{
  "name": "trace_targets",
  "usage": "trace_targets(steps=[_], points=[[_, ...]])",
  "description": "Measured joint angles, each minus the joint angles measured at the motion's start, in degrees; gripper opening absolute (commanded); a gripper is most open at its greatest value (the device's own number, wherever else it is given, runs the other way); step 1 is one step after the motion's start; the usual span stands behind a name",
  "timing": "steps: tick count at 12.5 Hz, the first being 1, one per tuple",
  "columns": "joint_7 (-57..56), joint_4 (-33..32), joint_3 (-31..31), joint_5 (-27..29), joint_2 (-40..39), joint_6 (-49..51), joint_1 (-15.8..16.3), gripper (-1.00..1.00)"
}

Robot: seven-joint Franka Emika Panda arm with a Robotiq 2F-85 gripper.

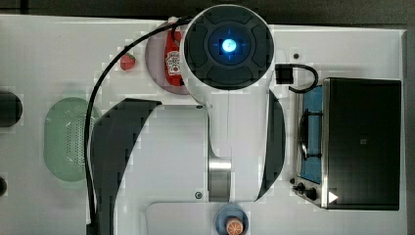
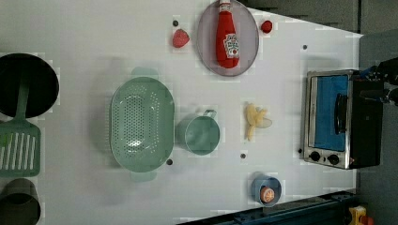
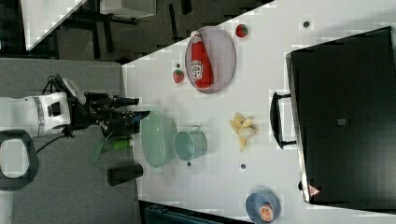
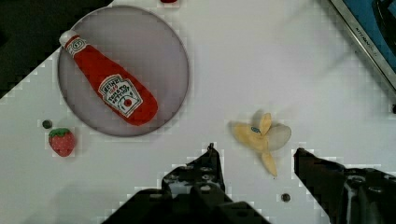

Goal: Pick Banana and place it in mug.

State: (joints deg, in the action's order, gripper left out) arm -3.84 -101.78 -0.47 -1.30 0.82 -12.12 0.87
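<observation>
The white table (image 2: 117, 42) is seen carrying everything in the scene, and the largest thing on it, a black toaster oven (image 2: 340, 119) with a blue glass door, is set at the left view's right edge. The white robot arm (image 1: 227, 88) is shown from above in the top view, where much of the middle of the table is covered by it. A large oval perforated green colander (image 2: 141, 123) is placed in the left view's left half, and the mug (image 2: 201, 134), small, round and pale green, is found touching or just beside the colander's right rim, with its short handle turned toward the top of the left view. A grey plate (image 2: 248, 28) is seen near the top of the left view, and a red ketchup bottle (image 2: 227, 35) is laid flat on it. The gripper (image 4: 254, 156) is shown in the wrist view with its two dark fingers (image 4: 205, 170) spread well apart and nothing held between them; it is held above the table, clear of the objects. The banana (image 2: 255, 121) is lying on the bare table between the mug and the oven, apart from both, with its yellow peel flaps spread and the cream inside exposed. A small blue cup (image 2: 266, 190) holding an orange is placed near the left view's bottom edge, and a red strawberry (image 2: 180, 38) is set just left of the plate.
</observation>
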Motion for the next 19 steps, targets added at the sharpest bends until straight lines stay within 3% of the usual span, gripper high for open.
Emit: trace_targets(steps=[3,5,7,11,19], points=[[0.1,-12.7,0.0,-0.6,12.4,6.5,-1.1,1.0],[0.0,-15.7,-0.5,0.5,18.8,6.1,-1.5,1.0],[-1.1,-15.5,-0.5,0.9,19.9,3.2,-2.0,1.0],[-12.5,-26.1,-0.9,0.0,15.2,-12.7,-2.4,1.0],[-54.0,-40.9,-2.4,-0.8,-9.7,-36.2,-1.9,1.0]])
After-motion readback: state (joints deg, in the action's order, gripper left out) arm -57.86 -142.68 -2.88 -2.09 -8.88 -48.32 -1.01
